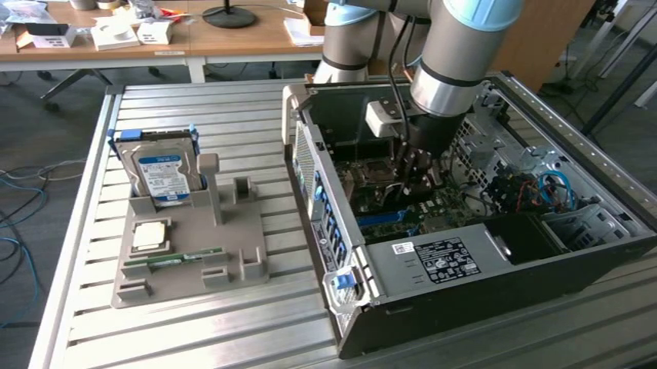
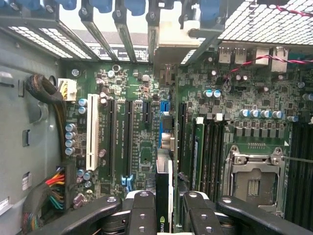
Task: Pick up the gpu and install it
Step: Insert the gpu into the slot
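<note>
My gripper (image 1: 418, 175) reaches down into the open computer case (image 1: 431, 261), just above the motherboard (image 1: 411, 211). In the wrist view the gpu (image 2: 164, 183) shows edge-on as a thin dark card with a metal bracket at its far end. My gripper (image 2: 165, 210) is shut on it, with a black finger (image 2: 142, 213) on each side. The card hangs over the motherboard (image 2: 142, 152), in line with a blue slot (image 2: 165, 105) beside two long black slots (image 2: 128, 139). I cannot tell whether the card touches the slot.
On the exterior view's left, a grey tray (image 1: 190, 269) holds a hard drive (image 1: 162, 173), a processor (image 1: 151, 234) and a green memory stick (image 1: 175, 257). Inside the case are memory sticks (image 2: 198, 152), a processor socket (image 2: 254, 181), cable bundles (image 2: 49, 196) and the case walls.
</note>
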Tool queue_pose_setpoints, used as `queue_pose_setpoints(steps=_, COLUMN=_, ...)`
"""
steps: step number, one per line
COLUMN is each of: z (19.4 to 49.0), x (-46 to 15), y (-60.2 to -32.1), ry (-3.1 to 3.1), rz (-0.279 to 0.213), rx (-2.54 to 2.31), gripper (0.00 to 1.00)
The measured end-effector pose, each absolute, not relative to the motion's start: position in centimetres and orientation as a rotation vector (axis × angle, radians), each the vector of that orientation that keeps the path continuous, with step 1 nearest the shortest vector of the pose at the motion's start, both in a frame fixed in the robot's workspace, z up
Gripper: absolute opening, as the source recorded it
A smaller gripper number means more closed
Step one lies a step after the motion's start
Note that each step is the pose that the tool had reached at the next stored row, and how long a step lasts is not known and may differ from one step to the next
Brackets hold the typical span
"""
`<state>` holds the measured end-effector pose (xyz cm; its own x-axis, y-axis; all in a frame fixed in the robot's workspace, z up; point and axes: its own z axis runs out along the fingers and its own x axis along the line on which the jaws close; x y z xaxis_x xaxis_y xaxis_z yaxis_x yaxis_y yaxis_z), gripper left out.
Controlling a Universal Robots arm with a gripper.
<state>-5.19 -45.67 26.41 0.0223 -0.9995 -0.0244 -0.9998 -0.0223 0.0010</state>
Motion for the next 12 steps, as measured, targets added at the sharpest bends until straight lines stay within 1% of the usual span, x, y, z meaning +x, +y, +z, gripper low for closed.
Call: queue_pose_setpoints(steps=12, z=26.13, x=-5.81, y=-45.66, ry=2.185, rz=0.028, rx=-2.234, gripper=0.26)
